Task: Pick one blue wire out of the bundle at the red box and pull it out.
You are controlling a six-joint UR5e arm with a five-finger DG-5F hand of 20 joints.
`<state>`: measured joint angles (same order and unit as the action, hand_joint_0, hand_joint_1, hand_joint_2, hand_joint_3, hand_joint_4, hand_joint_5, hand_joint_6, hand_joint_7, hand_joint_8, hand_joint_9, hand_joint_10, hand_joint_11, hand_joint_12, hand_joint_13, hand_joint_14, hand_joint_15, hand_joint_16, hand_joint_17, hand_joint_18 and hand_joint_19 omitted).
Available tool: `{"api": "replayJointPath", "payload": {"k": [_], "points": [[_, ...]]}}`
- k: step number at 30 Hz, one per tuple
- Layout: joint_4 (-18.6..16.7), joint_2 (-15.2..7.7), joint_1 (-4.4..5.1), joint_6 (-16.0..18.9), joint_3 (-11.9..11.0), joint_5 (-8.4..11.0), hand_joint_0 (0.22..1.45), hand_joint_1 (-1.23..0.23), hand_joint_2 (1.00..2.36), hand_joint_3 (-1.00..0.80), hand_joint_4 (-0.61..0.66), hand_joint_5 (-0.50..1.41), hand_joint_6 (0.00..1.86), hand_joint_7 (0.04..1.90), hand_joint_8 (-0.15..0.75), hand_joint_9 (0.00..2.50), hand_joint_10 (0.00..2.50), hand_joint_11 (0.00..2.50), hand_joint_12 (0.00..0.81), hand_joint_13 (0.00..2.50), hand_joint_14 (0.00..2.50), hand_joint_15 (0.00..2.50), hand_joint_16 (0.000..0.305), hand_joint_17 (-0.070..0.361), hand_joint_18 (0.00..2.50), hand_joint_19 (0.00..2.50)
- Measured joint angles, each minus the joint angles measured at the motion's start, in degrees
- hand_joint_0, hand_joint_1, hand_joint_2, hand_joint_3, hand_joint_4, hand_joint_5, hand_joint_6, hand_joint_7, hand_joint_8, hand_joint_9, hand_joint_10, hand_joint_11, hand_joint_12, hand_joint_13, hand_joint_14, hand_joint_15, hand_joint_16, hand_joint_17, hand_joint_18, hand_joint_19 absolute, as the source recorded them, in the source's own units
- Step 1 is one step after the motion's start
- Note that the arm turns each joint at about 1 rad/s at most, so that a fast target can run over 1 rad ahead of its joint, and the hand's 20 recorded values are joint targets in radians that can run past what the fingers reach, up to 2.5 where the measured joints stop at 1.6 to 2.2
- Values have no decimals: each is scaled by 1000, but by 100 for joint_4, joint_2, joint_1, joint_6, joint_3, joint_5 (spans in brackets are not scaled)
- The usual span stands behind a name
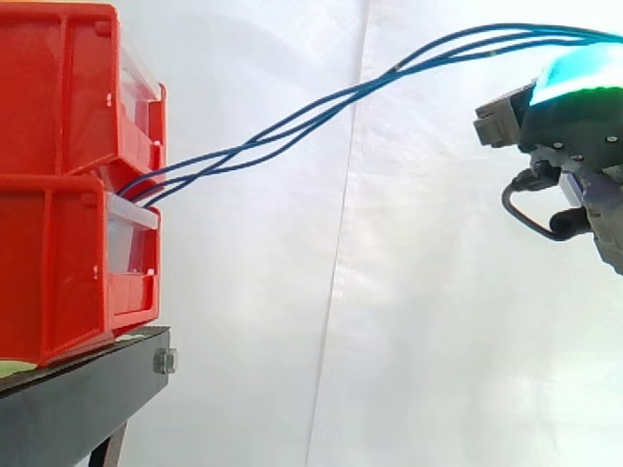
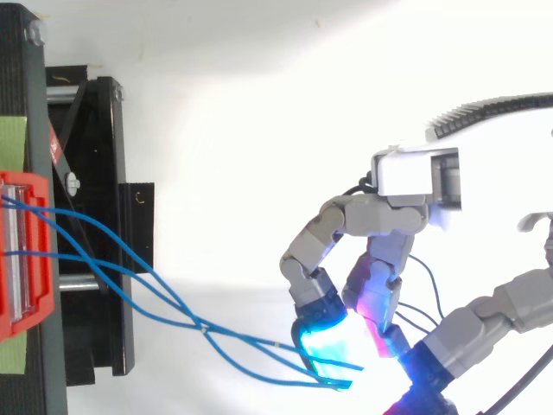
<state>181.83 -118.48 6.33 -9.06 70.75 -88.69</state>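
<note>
Hand (image 2: 380,216), fingers curled round the blue wires (image 2: 200,327), which span the air from between the stacked red bins (image 1: 58,263) (on a black stand (image 1: 78,404)) to its glowing pads.

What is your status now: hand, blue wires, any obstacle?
Hand shut on blue wires, several together, not one. Wires span from red bins to hand. No obstacle seen.

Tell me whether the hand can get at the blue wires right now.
Probably yes: the blue wires run freely from the red bins straight into the curled fingers of the hand, with nothing between.
</note>
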Motion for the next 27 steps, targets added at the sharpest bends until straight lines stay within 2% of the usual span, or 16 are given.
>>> {"api": "replayJointPath", "payload": {"k": [3, 8, 10, 12, 13, 16, 20, 27], "points": [[9, 0, 0, 5, 0, 0, 730, -1016, 1012, -330, 226, -204, 993, 860, 353, 869, 10, 858, 448, 887, 15, 482, 55, 123, 986, 381], [25, 0, -3, 9, 0, -3, 682, -1042, 1000, -490, 261, -219, 989, 837, 357, 817, 10, 854, 448, 855, 15, 465, 56, 125, 968, 372], [27, 0, -6, 9, 0, -4, 598, -993, 1000, -500, 260, -216, 985, 845, 361, 834, 9, 863, 449, 851, 16, 479, 57, 128, 962, 396], [28, 0, -8, 10, 0, -4, 564, -959, 1000, -500, 259, -206, 980, 857, 373, 867, 9, 869, 456, 856, 17, 491, 57, 129, 961, 421], [28, 0, -11, 9, 0, -5, 513, -878, 1000, -500, 259, -189, 974, 874, 393, 904, 11, 866, 468, 872, 16, 493, 60, 135, 977, 429], [28, 0, -15, 10, 0, -7, 495, -805, 1000, -500, 250, -166, 965, 924, 404, 965, 9, 838, 475, 897, 16, 488, 61, 137, 992, 451], [28, 1, -16, 10, 0, -8, 506, -788, 1000, -489, 241, -149, 959, 965, 406, 1020, 11, 848, 476, 920, 15, 496, 60, 136, 1006, 461], [28, 1, -24, 10, 0, -8, 612, -817, 1013, -308, 213, -127, 952, 1079, 391, 1068, 10, 857, 453, 934, 16, 501, 55, 124, 1000, 481]]}}
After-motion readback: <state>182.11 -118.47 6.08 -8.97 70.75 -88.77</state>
